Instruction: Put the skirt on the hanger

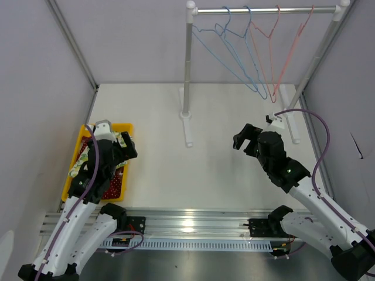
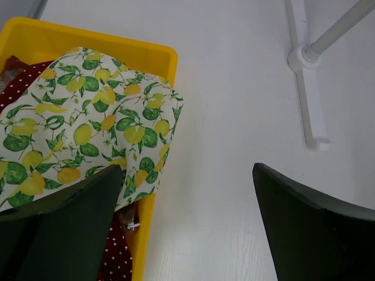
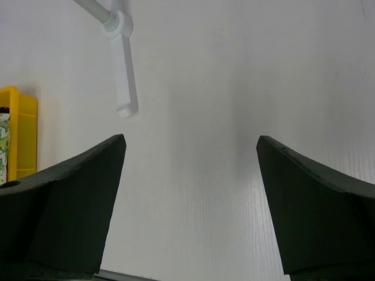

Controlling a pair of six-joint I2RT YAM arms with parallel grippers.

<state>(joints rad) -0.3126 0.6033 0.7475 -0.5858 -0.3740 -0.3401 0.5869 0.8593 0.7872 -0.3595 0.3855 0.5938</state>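
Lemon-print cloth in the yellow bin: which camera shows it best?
The left wrist view: the lemon-print cloth fills its left side, draped over the yellow bin, pattern clear. In the top view, the left arm covers most of it. The right wrist view catches a sliver at its left edge.

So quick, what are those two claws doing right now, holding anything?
Left gripper: open, holding nothing; the lemon-print skirt is not gripped.
Right gripper: open, holding nothing.
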